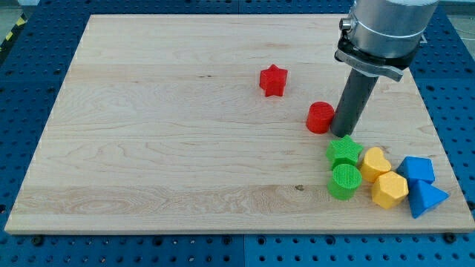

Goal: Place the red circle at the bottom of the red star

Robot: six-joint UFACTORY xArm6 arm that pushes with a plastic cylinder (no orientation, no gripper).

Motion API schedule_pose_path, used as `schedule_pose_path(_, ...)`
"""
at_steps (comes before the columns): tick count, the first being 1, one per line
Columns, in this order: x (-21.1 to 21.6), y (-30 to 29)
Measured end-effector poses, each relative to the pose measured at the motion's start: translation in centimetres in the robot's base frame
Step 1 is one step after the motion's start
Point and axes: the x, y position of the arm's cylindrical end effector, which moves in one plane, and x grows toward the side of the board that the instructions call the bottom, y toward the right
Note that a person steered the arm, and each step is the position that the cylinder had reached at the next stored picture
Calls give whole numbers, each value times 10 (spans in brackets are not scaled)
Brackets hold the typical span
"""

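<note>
Pushing step is in hand: my tip point(342, 134), a fingerless rod grasping nothing, touches the red circle block's point(320, 117) right side; next push goes left, stopping below the red star block point(273, 80).

A pale wooden bench point(148, 148) is laid on a blue perforated base point(22, 74). Yellow-black striped tape point(16, 28) is seen at the view's top left.

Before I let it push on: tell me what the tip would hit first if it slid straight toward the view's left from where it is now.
My tip sits just right of the red circle, seemingly touching it, so the circle comes first. The red star lies farther up-left, likely off that line.
</note>
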Motion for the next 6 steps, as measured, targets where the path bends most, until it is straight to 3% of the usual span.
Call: schedule_pose_path(6,-33,-59)
